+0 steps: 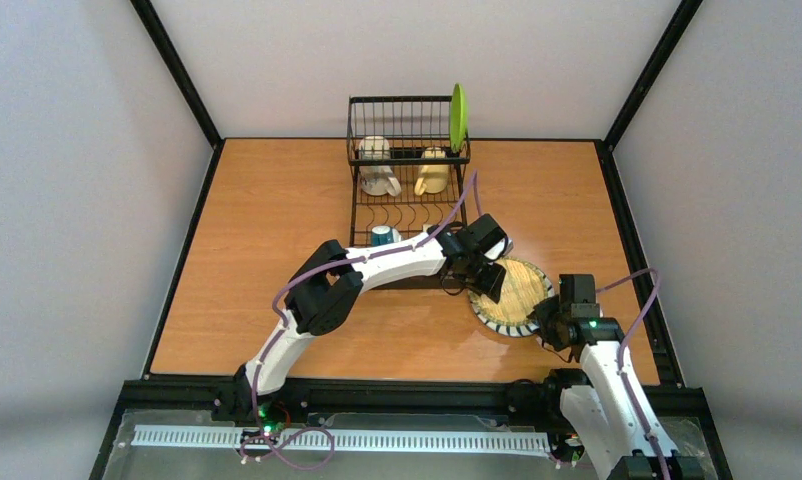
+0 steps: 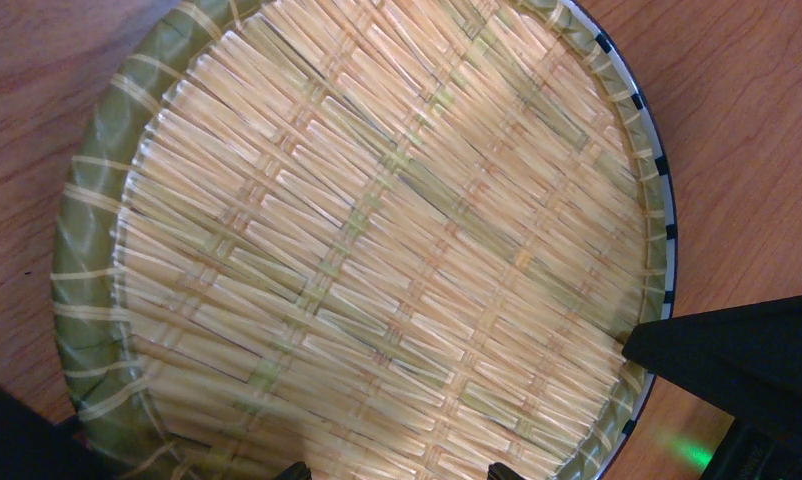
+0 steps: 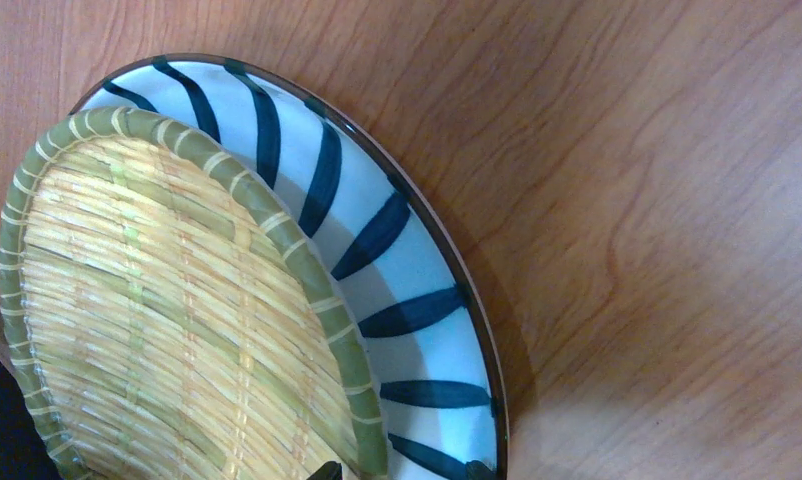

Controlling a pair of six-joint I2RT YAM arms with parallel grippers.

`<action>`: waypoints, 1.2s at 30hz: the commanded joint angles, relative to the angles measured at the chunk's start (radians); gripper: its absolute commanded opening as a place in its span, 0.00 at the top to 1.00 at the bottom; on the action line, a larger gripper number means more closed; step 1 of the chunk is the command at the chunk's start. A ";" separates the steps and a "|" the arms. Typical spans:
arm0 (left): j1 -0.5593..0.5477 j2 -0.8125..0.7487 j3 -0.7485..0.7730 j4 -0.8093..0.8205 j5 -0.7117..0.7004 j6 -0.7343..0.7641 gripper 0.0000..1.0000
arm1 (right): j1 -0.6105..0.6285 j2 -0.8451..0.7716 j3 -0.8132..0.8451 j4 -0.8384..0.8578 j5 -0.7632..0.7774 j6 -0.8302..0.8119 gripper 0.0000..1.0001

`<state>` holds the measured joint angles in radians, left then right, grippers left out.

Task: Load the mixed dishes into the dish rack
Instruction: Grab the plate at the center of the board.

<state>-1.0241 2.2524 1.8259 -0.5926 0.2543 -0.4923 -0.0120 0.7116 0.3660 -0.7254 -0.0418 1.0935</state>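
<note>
A round woven bamboo tray (image 1: 524, 283) (image 2: 377, 250) (image 3: 157, 320) lies on a white plate (image 1: 507, 328) (image 3: 417, 260) with dark stripes, right of the dish rack (image 1: 402, 99). My left gripper (image 1: 485, 272) (image 2: 397, 472) hovers open close over the tray, with nothing between its fingers. My right gripper (image 1: 549, 322) (image 3: 402, 472) is at the plate's near right edge. Its jaws stand apart, one tip over the tray's green rim and the other at the plate's outer rim. In the rack stand a white mug (image 1: 377, 165), a cream-yellow mug (image 1: 433, 172), a lime-green plate (image 1: 458, 115) and a teal-and-white bowl (image 1: 383, 236).
The rack's low slotted tray reaches toward me, ending just left of the left gripper. Black frame rails border the wooden table (image 1: 267, 260) on all sides.
</note>
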 commanded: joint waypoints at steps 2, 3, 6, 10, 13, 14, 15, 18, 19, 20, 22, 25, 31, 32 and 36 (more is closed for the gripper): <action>-0.013 0.031 0.027 -0.004 -0.004 0.015 0.00 | -0.008 -0.045 -0.047 0.042 0.002 0.038 0.30; -0.013 0.031 0.028 -0.005 -0.006 0.016 0.00 | -0.008 -0.054 -0.055 0.049 0.001 0.044 0.30; -0.013 0.032 0.027 -0.012 -0.007 0.021 0.00 | -0.008 -0.080 -0.081 0.078 -0.005 0.063 0.30; -0.013 0.031 0.019 -0.013 -0.007 0.021 0.00 | -0.008 -0.113 -0.115 0.115 -0.019 0.087 0.30; -0.013 0.031 0.009 -0.008 -0.007 0.019 0.00 | -0.008 -0.138 -0.139 0.132 -0.018 0.100 0.30; -0.013 0.030 0.005 -0.006 -0.005 0.019 0.00 | -0.008 -0.148 -0.146 0.137 -0.018 0.107 0.30; -0.013 0.029 0.003 -0.005 -0.006 0.018 0.00 | -0.008 -0.159 -0.154 0.141 -0.017 0.113 0.30; -0.012 0.028 -0.003 -0.004 -0.006 0.018 0.00 | -0.008 -0.190 -0.182 0.156 -0.021 0.135 0.30; -0.013 0.029 -0.004 -0.004 -0.006 0.018 0.00 | -0.008 -0.199 -0.190 0.159 -0.022 0.143 0.30; -0.013 0.030 -0.005 -0.004 -0.007 0.018 0.00 | -0.008 -0.208 -0.200 0.161 -0.024 0.149 0.30; -0.013 0.029 -0.005 -0.004 -0.007 0.020 0.00 | -0.008 -0.231 -0.219 0.164 -0.026 0.161 0.30; -0.013 0.029 -0.009 -0.005 -0.006 0.021 0.00 | -0.008 -0.280 -0.247 0.161 -0.024 0.175 0.30; -0.014 0.025 -0.032 0.001 0.000 0.021 0.00 | -0.008 -0.380 -0.290 0.150 -0.018 0.198 0.31; -0.014 0.025 -0.035 0.001 0.000 0.022 0.00 | -0.008 -0.388 -0.294 0.150 -0.017 0.198 0.31; -0.018 0.020 -0.039 -0.006 -0.005 0.032 0.00 | -0.008 -0.389 -0.303 0.162 -0.018 0.200 0.32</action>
<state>-1.0241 2.2528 1.8046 -0.5644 0.2584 -0.4919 -0.0128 0.3317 0.1410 -0.5190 -0.0616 1.2697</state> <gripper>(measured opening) 0.996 0.687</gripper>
